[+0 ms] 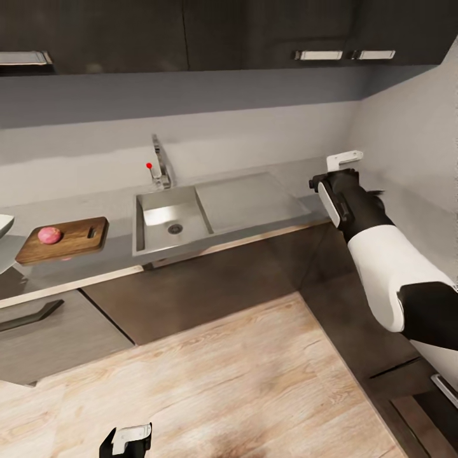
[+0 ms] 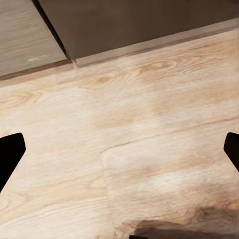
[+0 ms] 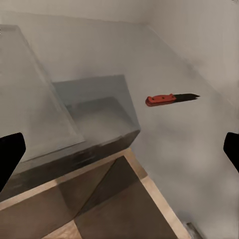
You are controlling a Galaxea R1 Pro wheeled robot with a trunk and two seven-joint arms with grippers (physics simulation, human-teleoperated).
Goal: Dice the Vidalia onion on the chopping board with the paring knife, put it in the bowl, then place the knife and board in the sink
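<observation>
The pinkish round onion (image 1: 49, 235) lies on the brown chopping board (image 1: 70, 240), which rests on the dark countertop (image 1: 114, 254) left of the steel sink (image 1: 152, 235). A white bowl's rim (image 1: 4, 224) pokes in at the far left edge. The red-handled paring knife (image 3: 171, 99) lies flat on the countertop (image 3: 189, 144) in the corner, some way ahead of my right gripper (image 3: 119, 154). That gripper (image 1: 342, 160) hovers open above the counter just right of the drainboard (image 1: 248, 200). Down low, my left gripper (image 1: 129, 439) hangs open over the floor (image 2: 119, 149).
The chrome tap (image 1: 163, 166) with its red knob (image 1: 149, 165) stands behind the basin. Dark wall cabinets (image 1: 191, 32) hang above. The counter turns a corner along the right wall (image 1: 407, 127). Light wood floor (image 1: 222, 381) spreads in front of the base cabinets.
</observation>
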